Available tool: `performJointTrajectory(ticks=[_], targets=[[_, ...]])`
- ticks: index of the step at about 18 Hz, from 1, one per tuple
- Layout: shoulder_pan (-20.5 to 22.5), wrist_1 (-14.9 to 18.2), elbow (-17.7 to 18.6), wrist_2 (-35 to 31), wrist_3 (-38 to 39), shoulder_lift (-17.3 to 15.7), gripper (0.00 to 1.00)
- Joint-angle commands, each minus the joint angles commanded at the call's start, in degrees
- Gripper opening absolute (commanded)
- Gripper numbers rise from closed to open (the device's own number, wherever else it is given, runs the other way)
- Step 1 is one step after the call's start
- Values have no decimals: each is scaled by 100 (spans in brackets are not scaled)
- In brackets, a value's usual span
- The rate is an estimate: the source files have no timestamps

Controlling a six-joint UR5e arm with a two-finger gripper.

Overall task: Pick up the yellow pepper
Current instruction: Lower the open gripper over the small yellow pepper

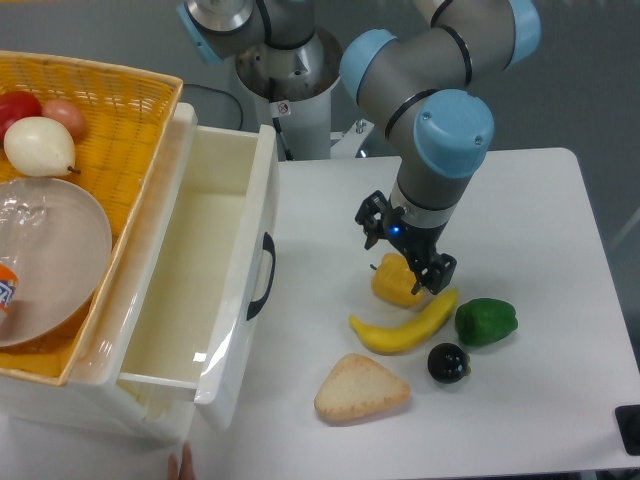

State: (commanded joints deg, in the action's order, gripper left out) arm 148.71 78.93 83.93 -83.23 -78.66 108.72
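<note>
Yellow pepper [396, 281] sits mid-table, toward the front edge, touching the banana [405, 325]. Gripper [408, 255] directly above it, fingers spread and well clear of the top, not yet pinching. Remaining move looks like straight down.

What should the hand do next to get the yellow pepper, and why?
Probably lower a good way further and then close. The hand looks open, with its fingers well above the yellow pepper and not gripping it, and the banana lies close in front.
</note>
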Motion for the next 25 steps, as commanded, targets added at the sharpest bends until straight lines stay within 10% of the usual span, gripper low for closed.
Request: performJointTrajectory(ticks=[25], targets=[[53, -686, 861, 299, -498, -44, 100]])
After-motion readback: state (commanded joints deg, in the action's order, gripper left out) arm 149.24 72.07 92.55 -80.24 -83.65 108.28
